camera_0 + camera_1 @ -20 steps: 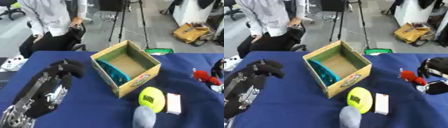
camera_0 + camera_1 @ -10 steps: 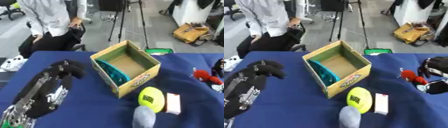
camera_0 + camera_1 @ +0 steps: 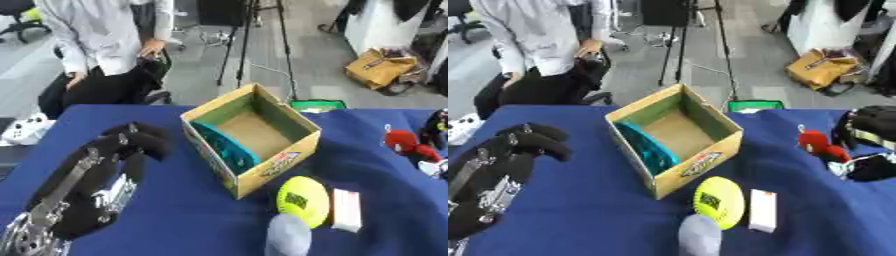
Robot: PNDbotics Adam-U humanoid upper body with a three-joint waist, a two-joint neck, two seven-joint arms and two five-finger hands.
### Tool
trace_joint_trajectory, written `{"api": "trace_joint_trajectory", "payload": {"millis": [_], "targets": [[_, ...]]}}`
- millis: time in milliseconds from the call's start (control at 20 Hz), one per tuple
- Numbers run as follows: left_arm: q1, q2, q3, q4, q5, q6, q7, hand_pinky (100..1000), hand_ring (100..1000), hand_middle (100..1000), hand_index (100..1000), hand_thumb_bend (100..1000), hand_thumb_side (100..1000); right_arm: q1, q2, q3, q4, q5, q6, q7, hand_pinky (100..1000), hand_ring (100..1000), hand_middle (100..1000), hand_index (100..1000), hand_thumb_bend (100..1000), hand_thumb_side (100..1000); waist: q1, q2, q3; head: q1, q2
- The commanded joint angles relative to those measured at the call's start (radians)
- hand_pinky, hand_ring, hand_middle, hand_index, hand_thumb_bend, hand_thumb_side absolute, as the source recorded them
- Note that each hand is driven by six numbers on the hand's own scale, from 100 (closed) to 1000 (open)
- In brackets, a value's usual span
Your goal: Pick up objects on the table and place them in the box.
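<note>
An open cardboard box (image 3: 297, 150) stands mid-table with a teal thing (image 3: 224, 149) against its left inner wall. In front of it lie a yellow disc-like ball (image 3: 303, 200), a small white packet (image 3: 346, 210) and a grey rounded object (image 3: 287, 235). A red toy (image 3: 819, 145) sits at the right, touching my right hand (image 3: 875, 126) at the view's edge; whether the hand holds it is hidden. My left hand (image 3: 98, 176) hovers left of the box, fingers relaxed and bent, holding nothing.
The blue cloth table (image 3: 192, 220) has free room between my left hand and the box. A white controller (image 3: 24, 129) lies at the far left edge. A seated person and a tripod are beyond the table's far side.
The red toy and my right hand have edged slightly up in the view. My left hand and the box stay where they were.
</note>
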Motion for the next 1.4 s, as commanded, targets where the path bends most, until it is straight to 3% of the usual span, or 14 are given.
{"api": "trace_joint_trajectory", "payload": {"millis": [50, 800, 1400], "targets": [[-0.009, 0.016, -0.003, -0.015, -0.002, 0.0, -0.004, 676, 711, 744, 761, 100, 564, -0.04, -0.026, -0.009, -0.018, -0.01, 0.005, -0.003, 879, 762, 420, 558, 216, 598, -0.007, -0.02, 0.004, -0.007, -0.019], [-0.017, 0.028, -0.005, -0.015, -0.004, -0.006, -0.007, 675, 712, 745, 760, 100, 562, -0.184, 0.059, -0.005, 0.061, 0.02, 0.003, -0.02, 877, 757, 401, 545, 215, 627, -0.024, -0.001, 0.054, -0.059, -0.05], [-0.039, 0.031, -0.008, -0.015, -0.001, -0.017, -0.014, 675, 714, 746, 760, 100, 556, -0.297, 0.161, -0.028, 0.199, 0.08, -0.004, -0.069, 876, 758, 381, 531, 242, 625, -0.033, 0.032, 0.121, -0.102, -0.095]]}}
